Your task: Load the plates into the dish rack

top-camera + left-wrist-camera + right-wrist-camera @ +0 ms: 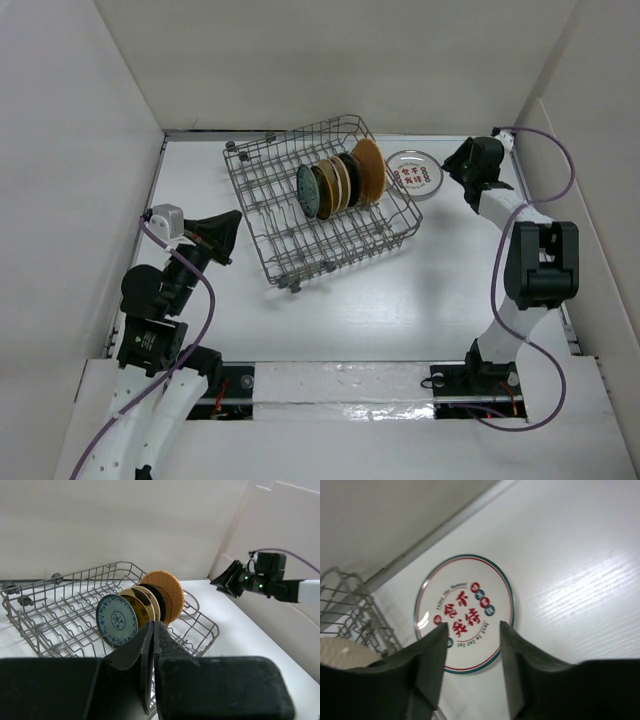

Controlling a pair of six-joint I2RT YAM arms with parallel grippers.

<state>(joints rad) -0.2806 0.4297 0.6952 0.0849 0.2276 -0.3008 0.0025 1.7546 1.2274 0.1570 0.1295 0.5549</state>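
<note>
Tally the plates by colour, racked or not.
teal patterned plate: 1
yellow patterned plate: 1
cream plate: 2
black plate: 1
orange-brown plate: 1
white plate with red marks: 1
Total: 7. Six stand in the dish rack; the white one lies on the table.

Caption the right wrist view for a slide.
Open right gripper poised above the white plate with red marks beside the dish rack.

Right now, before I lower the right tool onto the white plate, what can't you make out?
- Gap between right tool and white plate: the top and right wrist views both look down on it.
- Part of white plate's rim: right wrist view, behind the tool's fingers.
- Face of the black plate: left wrist view, covered by a cream plate.
</note>
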